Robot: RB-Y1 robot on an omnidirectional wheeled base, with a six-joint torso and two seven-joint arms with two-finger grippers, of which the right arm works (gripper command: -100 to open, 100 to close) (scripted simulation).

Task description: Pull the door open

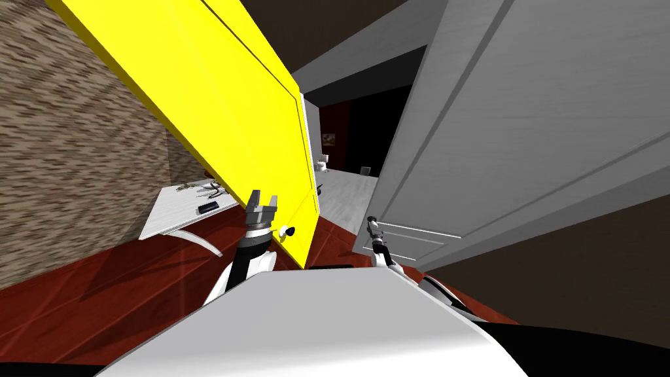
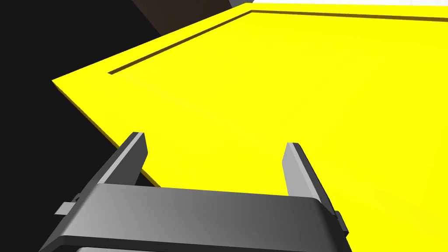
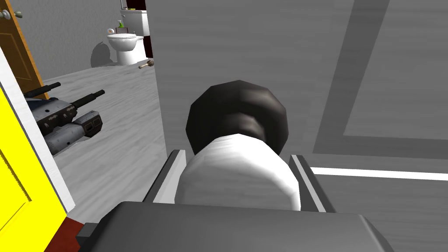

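Bright yellow flat door panel [image 1: 216,98] with a grooved inset border, at left; small white-and-dark knob [image 1: 286,231] near its lower edge. Behind it, a white table [image 1: 171,219] on curved legs, carrying a small black bar [image 1: 209,207] and brownish clutter [image 1: 196,186]. Mottled brown wall [image 1: 65,163] beyond. Floor here is dark red wood [image 1: 131,281]. Further off: pale grey floor [image 3: 122,131], white toilet [image 3: 124,46] by the far wall, stick-like item [image 3: 146,64] on the floor near it. Grey weapon-like object with dark barrels [image 3: 65,120] lies near a brown door [image 3: 22,52].
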